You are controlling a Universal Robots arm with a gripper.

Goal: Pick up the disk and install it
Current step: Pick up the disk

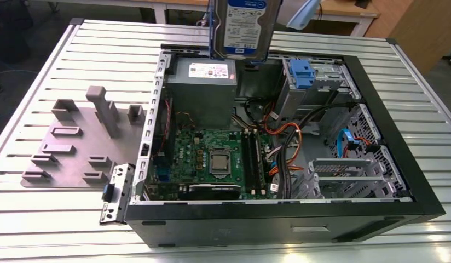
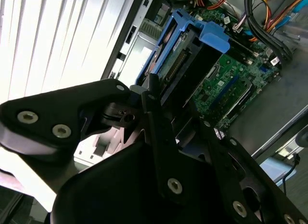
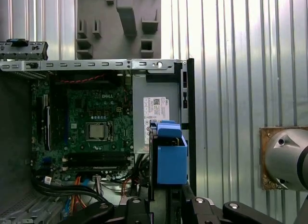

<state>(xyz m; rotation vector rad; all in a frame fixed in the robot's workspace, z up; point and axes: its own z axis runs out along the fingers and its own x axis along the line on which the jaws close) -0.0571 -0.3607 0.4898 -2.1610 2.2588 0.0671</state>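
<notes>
Disk is aloft, clear of the counter, and hangs over the back of the open computer case. Pincer is closed on it: in the second wrist view the black fingers flank the drive's blue caddy frame on both sides.

Key relation: the disk extends straight away from the pincer, in line with the fingers, with its long axis upright. In the exterior view its lower end sits above the gap between the grey power supply and the fixed blue-handled caddy, touching neither as far as I can judge. There is only one arm, so reach is not in question.

View differences:
- Exterior view shows the label face, the upright pose and the motherboard well below.
- First wrist view looks down along the disk, seen end-on as a blue block. This places it over the power supply's outer edge, beside the case wall.
- Second wrist view shows the disk's connector end, which faces up towards the pincer
</notes>
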